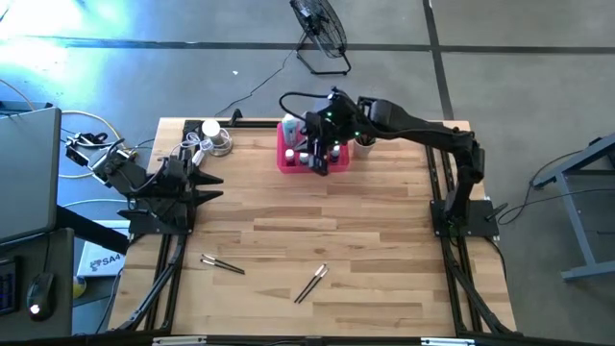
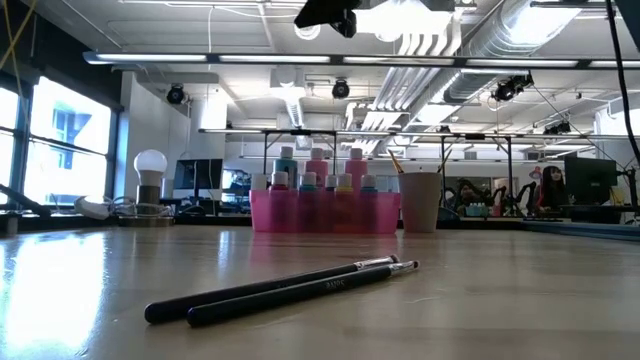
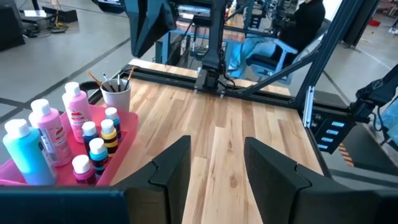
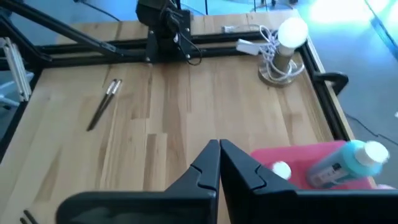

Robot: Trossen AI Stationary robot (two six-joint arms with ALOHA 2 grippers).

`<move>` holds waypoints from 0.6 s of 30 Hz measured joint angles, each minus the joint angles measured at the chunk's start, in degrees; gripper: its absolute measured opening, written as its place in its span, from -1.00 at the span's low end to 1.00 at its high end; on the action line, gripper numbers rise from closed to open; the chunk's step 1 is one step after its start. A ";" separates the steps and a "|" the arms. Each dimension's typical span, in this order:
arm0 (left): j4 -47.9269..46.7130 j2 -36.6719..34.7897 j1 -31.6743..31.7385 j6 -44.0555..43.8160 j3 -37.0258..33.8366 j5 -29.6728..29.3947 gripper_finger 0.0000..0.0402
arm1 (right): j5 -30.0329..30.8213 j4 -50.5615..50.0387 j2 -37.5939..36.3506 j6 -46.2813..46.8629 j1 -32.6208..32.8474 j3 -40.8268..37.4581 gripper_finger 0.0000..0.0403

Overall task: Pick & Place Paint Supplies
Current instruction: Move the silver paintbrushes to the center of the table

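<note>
The paint bottles (image 3: pixel 74 134) are gathered upright in a pink tray (image 1: pixel 284 154) at the far middle of the table (image 1: pixel 307 240): three taller white-capped ones, pink and teal, with small bottles set in front of them. A pale cup (image 3: pixel 115 98) holding thin brushes is seen just beside the tray. Two pairs of paintbrushes are left lying flat on the near part of the table, one pair (image 1: pixel 222 264) toward the left and the other pair (image 1: pixel 310 284) near the middle, well apart from the tray.

The right gripper (image 4: pixel 219 163) is held above the tray, its fingers pressed together with nothing between them. The left gripper (image 3: pixel 214 165) is kept at the left edge of the table, its fingers standing apart and empty. A round white lamp (image 1: pixel 213 135) with a coiled cord is placed at the far left corner.
</note>
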 joint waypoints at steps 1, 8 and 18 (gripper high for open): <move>-0.43 0.00 0.02 0.00 0.00 -0.05 -0.26 | -0.10 1.20 -0.04 0.13 0.11 -0.80 -0.99; -0.78 0.02 0.02 0.00 0.00 -0.13 -0.26 | -1.20 11.63 0.00 4.62 0.73 -10.44 -0.99; -0.75 0.02 0.02 0.00 0.00 -0.16 -0.26 | -1.21 34.60 -2.37 10.97 1.54 -25.70 -0.99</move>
